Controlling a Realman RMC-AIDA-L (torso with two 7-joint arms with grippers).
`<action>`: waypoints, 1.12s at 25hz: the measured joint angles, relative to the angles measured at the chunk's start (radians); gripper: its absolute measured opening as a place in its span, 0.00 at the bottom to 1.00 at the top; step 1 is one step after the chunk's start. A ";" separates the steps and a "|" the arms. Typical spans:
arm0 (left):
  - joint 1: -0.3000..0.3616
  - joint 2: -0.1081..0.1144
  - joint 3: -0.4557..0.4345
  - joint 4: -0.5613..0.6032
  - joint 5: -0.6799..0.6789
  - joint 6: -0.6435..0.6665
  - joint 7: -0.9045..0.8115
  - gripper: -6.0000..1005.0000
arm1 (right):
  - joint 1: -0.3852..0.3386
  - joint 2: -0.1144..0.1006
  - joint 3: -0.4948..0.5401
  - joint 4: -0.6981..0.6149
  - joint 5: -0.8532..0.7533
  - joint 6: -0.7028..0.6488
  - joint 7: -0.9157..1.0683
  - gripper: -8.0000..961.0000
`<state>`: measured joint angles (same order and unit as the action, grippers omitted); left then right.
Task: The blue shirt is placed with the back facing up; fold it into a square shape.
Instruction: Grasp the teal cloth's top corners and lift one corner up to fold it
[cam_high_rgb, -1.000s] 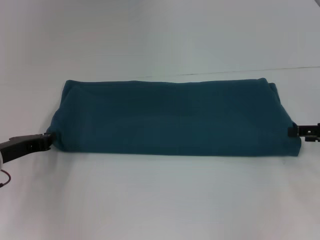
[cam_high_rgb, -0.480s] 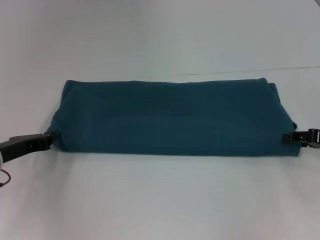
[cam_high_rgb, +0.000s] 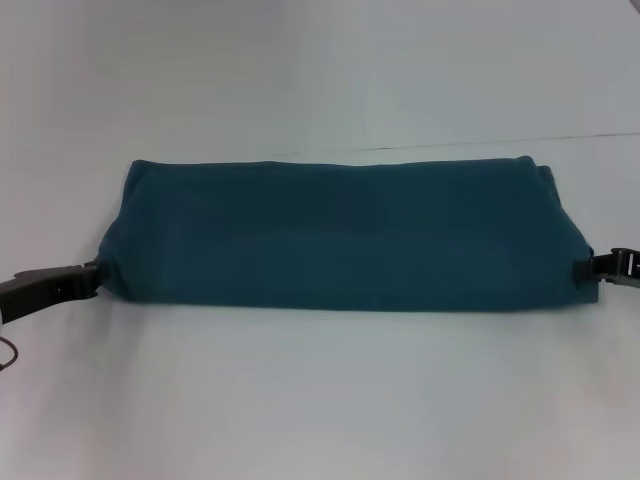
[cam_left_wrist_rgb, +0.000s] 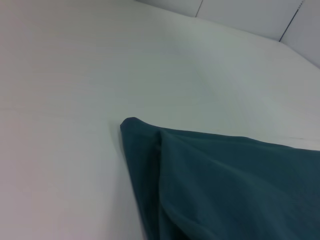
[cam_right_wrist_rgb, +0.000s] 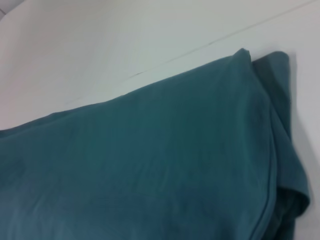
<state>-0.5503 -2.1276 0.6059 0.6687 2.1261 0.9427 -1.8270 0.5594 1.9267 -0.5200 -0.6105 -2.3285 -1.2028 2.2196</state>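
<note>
The blue shirt (cam_high_rgb: 345, 235) lies as a long folded band on the bench (cam_high_rgb: 320, 400), my left gripper (cam_high_rgb: 92, 277) unmoved at its near-left corner, while my right gripper (cam_high_rgb: 592, 266), its state unclear like the left's, has backed off slightly from the right end.

- The shirt (cam_high_rgb: 345, 235), folded into a long band, fills the middle of the head frame almost from edge to edge.
- Bare counter (cam_high_rgb: 320, 400) runs across the whole lower frame; another bare stretch spans the upper frame.
- Left pincer (cam_high_rgb: 92, 278) sits at the shirt's lower-left corner and right pincer (cam_high_rgb: 590, 266) at its right end, blocking both side gaps.
</note>
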 joint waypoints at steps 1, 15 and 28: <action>0.002 0.000 0.000 0.002 0.000 0.000 0.000 0.01 | 0.002 0.001 0.000 0.000 0.000 0.003 0.000 0.26; 0.069 -0.007 -0.013 0.076 -0.009 0.030 -0.023 0.01 | 0.063 0.010 -0.003 0.002 0.001 0.031 -0.014 0.02; 0.159 -0.036 -0.025 0.180 -0.011 0.088 -0.059 0.01 | 0.101 0.002 -0.010 0.014 -0.002 0.020 -0.057 0.02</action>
<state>-0.3916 -2.1631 0.5807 0.8483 2.1152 1.0304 -1.8855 0.6602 1.9287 -0.5304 -0.5963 -2.3308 -1.1824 2.1629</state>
